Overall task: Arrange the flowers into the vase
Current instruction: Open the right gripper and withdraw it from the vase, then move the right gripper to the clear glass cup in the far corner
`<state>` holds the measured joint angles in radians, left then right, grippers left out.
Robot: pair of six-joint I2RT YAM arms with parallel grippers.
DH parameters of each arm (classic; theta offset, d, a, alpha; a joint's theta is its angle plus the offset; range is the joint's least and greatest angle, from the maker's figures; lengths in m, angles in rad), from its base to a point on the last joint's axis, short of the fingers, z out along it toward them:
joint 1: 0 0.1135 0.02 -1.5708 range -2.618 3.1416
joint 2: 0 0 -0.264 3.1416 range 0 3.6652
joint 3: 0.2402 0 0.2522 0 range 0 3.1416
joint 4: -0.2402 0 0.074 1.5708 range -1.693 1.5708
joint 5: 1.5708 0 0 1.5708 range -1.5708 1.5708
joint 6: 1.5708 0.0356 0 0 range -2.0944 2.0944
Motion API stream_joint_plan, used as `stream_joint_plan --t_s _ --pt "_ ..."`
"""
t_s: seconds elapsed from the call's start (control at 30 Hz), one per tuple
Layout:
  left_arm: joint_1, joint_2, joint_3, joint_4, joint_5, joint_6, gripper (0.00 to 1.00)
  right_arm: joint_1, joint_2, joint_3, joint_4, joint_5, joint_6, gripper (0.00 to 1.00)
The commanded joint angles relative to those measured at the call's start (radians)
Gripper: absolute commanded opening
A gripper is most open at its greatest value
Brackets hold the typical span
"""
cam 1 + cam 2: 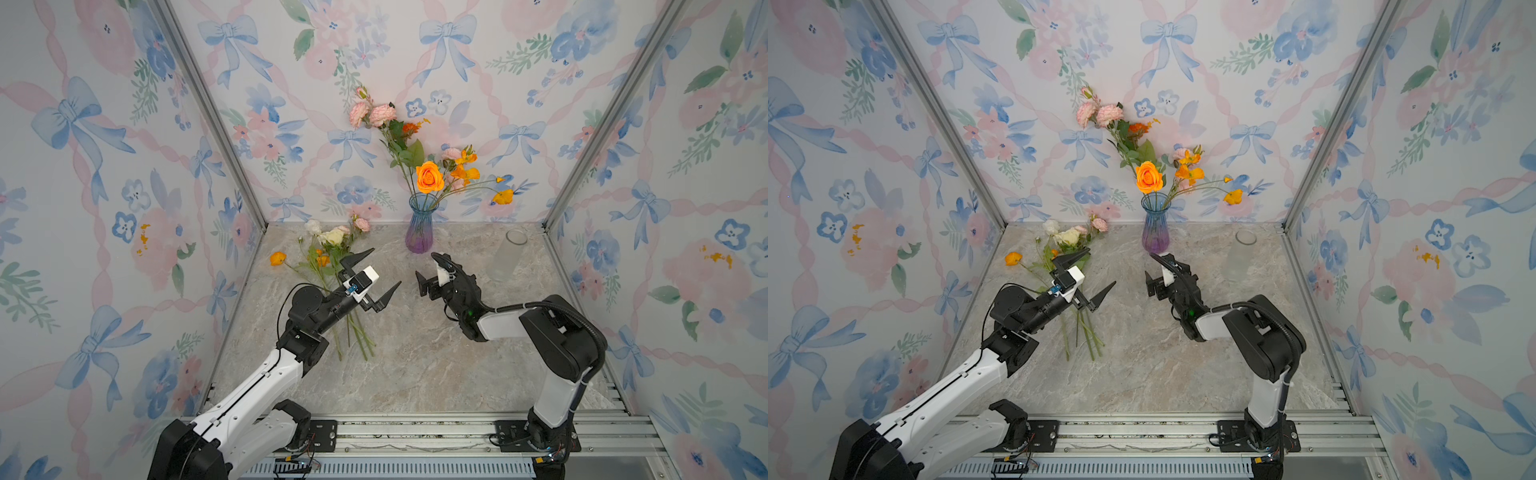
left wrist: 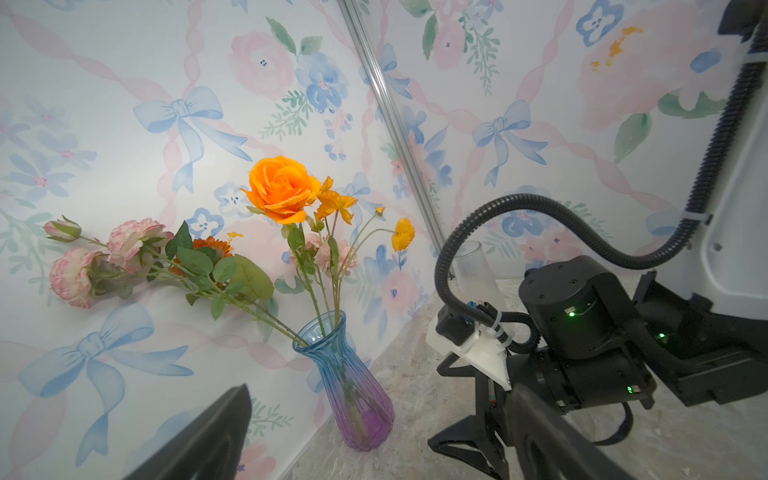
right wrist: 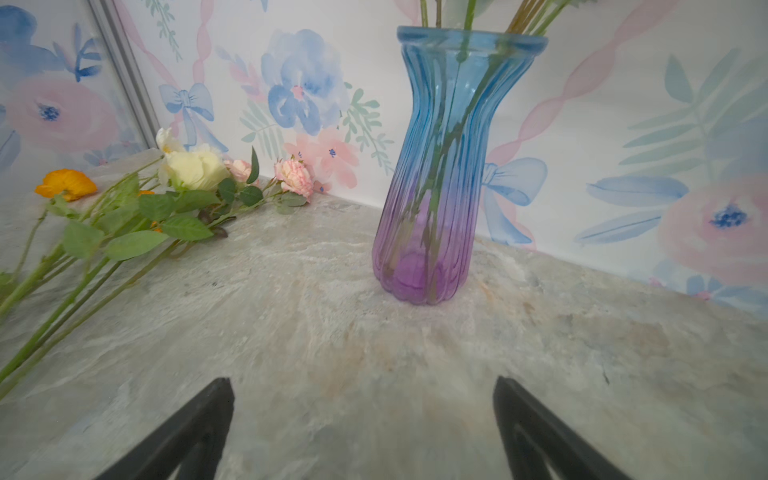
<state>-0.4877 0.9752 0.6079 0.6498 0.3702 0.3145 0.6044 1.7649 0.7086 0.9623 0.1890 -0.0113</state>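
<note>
- We see a booth lined with wallpaper [image 1: 291,62] of pastel bows and blooms, set around a marbled grey table [image 1: 415,357].
- The blue-to-purple glass vase [image 1: 419,228] stands upright by the back wall. It already holds several flowers [image 1: 430,176]: an orange rose, orange poppies and pink ruffled blooms.
- We see more stems [image 1: 332,239] lying flat on the table's left side, their cream, white, pink and orange heads towards the back corner.
- The left gripper [image 1: 385,267] hangs over those stems, released and empty.
- The right gripper [image 1: 424,264] faces the vase from near it, jaws spread, holding nothing.
- A clear glass tube [image 1: 505,257] stands to the right, well apart from the vase.
</note>
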Motion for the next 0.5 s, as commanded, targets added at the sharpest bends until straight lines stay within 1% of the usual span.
stream_joint_plan --t_s 0.0,0.07,0.1,0.17,0.23,0.3,0.37,0.43,0.47 --pt "-0.01 0.004 0.023 0.024 0.019 -0.029 0.98 0.047 -0.19 -0.07 -0.195 0.132 0.066 0.99" --pt "-0.028 0.011 0.023 0.024 0.015 -0.028 0.98 0.059 -0.321 -0.101 -0.376 0.173 0.113 0.98" --pt "-0.042 0.015 0.023 0.024 0.004 -0.028 0.98 0.055 -0.396 -0.103 -0.498 0.189 0.148 0.97" --pt "-0.073 0.027 0.025 0.024 -0.031 -0.027 0.98 0.026 -0.52 -0.106 -0.675 0.202 0.202 0.97" --pt "-0.104 0.035 0.023 0.024 -0.045 -0.022 0.98 -0.018 -0.644 -0.114 -0.802 0.224 0.233 0.97" --pt "-0.133 0.041 0.024 0.024 -0.044 -0.02 0.98 -0.081 -0.733 -0.12 -0.877 0.234 0.237 0.97" --pt "-0.158 0.046 0.025 0.024 -0.039 -0.022 0.98 -0.175 -0.776 -0.104 -0.941 0.214 0.239 0.97" --pt "-0.18 0.051 0.024 0.024 -0.031 -0.026 0.98 -0.296 -0.76 -0.07 -0.98 0.131 0.227 0.97" --pt "-0.186 0.056 0.025 0.024 -0.029 -0.026 0.98 -0.339 -0.737 -0.049 -0.988 0.097 0.222 0.97"
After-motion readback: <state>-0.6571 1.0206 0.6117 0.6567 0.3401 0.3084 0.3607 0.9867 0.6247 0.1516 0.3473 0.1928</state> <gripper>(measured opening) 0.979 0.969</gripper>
